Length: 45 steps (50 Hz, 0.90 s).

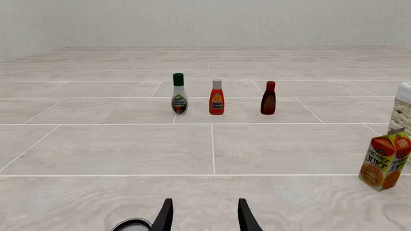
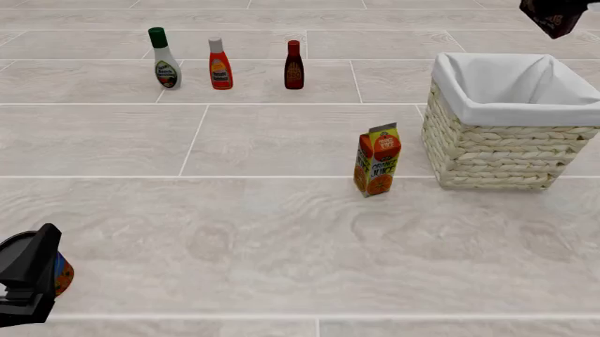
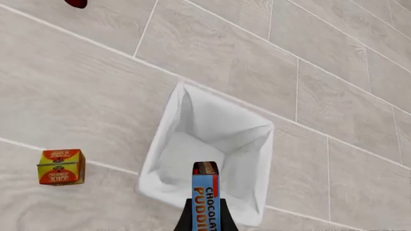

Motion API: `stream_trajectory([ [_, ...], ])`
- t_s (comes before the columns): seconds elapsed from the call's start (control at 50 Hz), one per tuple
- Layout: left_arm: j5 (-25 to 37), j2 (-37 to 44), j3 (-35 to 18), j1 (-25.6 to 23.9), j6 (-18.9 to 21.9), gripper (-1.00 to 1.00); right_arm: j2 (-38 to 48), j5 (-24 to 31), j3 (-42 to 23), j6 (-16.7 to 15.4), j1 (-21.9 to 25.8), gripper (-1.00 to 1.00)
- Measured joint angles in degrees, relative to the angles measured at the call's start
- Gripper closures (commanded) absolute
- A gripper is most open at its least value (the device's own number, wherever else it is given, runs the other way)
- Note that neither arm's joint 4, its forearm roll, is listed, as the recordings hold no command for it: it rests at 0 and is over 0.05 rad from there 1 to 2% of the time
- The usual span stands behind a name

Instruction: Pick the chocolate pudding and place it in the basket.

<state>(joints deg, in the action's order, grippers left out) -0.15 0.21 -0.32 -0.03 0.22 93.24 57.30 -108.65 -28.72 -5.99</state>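
Note:
The chocolate pudding (image 3: pixel 206 199), a narrow box showing its blue lettered edge, sits between the dark fingers of my right gripper (image 3: pixel 207 219), which is shut on it. It hangs high above the white-lined wicker basket (image 3: pixel 168 144), over the basket's near side. In the front view the pudding (image 2: pixel 556 15) shows as a dark brown shape at the top right, above and behind the basket (image 2: pixel 497 151). My left gripper (image 1: pixel 204 217) is open with nothing between its fingers, low at the table's near left (image 2: pixel 28 277).
An orange juice carton (image 2: pixel 377 160) stands just left of the basket. Three sauce bottles (image 2: pixel 220 64) line up at the far left. A small orange and blue object (image 2: pixel 63 274) lies beside the left gripper.

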Motion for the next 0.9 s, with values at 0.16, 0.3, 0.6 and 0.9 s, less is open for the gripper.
stream_trajectory([
  [0.16,0.0,0.0,0.0,0.0,0.0,-1.0,3.1,2.5,-3.8,-0.6,-0.6,1.0],
  [0.3,0.0,0.0,0.0,0.0,0.0,-1.0,5.4,4.6,-6.6,-1.3,-1.3,1.0],
  [0.6,0.0,0.0,0.0,0.0,0.0,-1.0,9.9,8.4,-11.6,-3.5,-2.5,1.0],
  [0.9,0.0,0.0,0.0,0.0,0.0,-1.0,15.0,11.4,-17.6,-4.9,-3.1,1.0],
])
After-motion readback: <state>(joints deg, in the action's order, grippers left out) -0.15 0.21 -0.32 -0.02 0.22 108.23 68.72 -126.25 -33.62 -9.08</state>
